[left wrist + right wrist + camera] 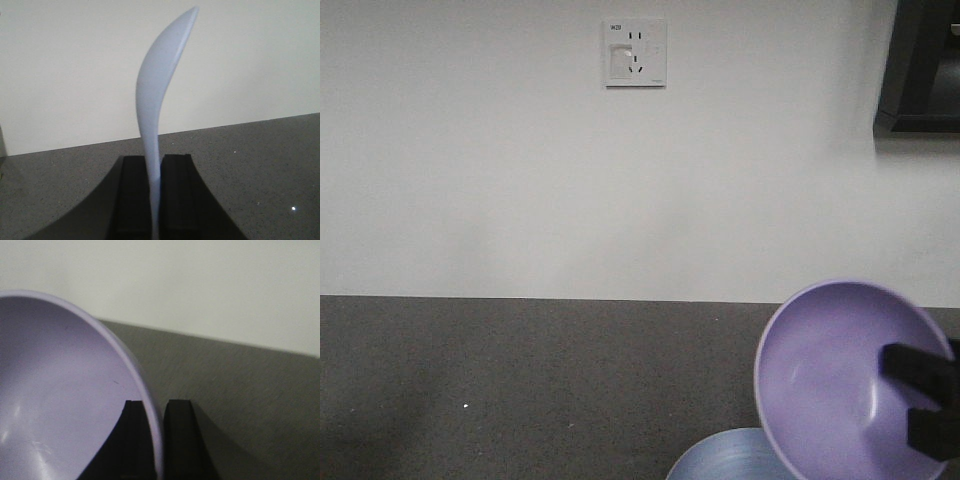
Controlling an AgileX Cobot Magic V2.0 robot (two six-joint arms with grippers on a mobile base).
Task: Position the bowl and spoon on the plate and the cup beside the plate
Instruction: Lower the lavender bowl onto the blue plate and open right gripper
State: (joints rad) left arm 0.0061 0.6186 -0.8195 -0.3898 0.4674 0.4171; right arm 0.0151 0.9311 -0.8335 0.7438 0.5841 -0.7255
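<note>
**Q:** Bowl (60, 390), lower left of the right wrist view: how is it held?
**A:** Right claw (156, 404) pinches its rim. Likely light, stiff and slick, so a rim grip suits. Tilted, it overlaps the plate (720, 455) at the front view's lower right.
**Q:** Spoon (160, 75)?
**A:** Left claw (155, 159) pinches the handle, scoop upright at frame centre.

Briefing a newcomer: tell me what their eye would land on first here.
The purple bowl dominates the front view's lower right, tilted on edge, its rim pinched by the right gripper, with the plate showing below it. In the left wrist view the spoon stands upright, handle clamped between the fingers of the left gripper.
</note>
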